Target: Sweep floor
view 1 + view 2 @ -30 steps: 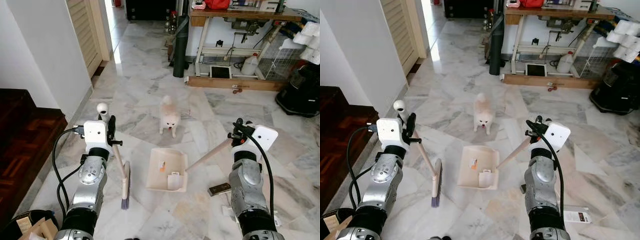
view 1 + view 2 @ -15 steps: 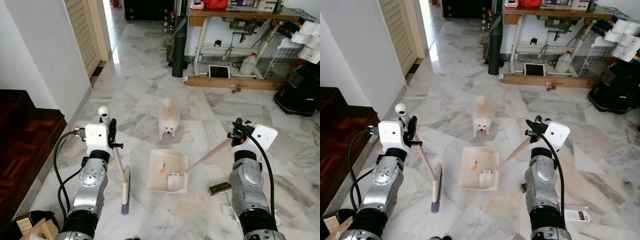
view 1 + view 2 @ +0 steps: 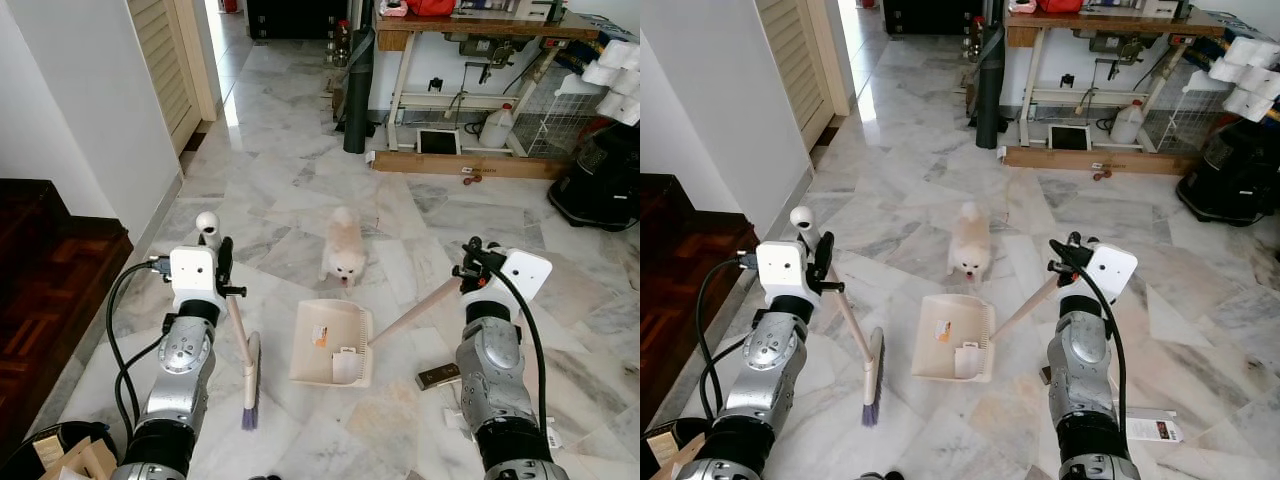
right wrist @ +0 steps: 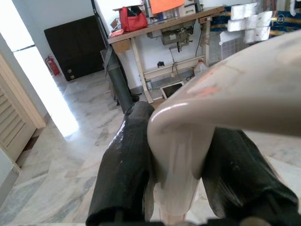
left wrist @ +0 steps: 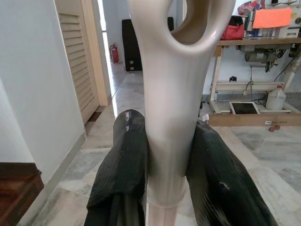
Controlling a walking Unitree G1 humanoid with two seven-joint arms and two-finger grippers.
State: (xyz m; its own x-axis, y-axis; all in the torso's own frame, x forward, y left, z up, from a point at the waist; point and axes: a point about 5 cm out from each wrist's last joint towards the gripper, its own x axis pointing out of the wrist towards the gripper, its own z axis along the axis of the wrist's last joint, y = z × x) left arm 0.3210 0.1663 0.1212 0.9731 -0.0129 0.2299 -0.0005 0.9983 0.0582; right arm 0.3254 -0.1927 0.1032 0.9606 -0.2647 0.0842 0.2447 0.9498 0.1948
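Black fingers of the left gripper are clamped on the cream handle of a broom, its bristles resting on the marble floor at 7 o'clock. The right gripper has its fingers closed around the long handle of a cream dustpan, which lies flat at centre, just beside the broom. A small white dog stands at the pan's 12 o'clock edge. A wooden bench stands far off at 1 o'clock.
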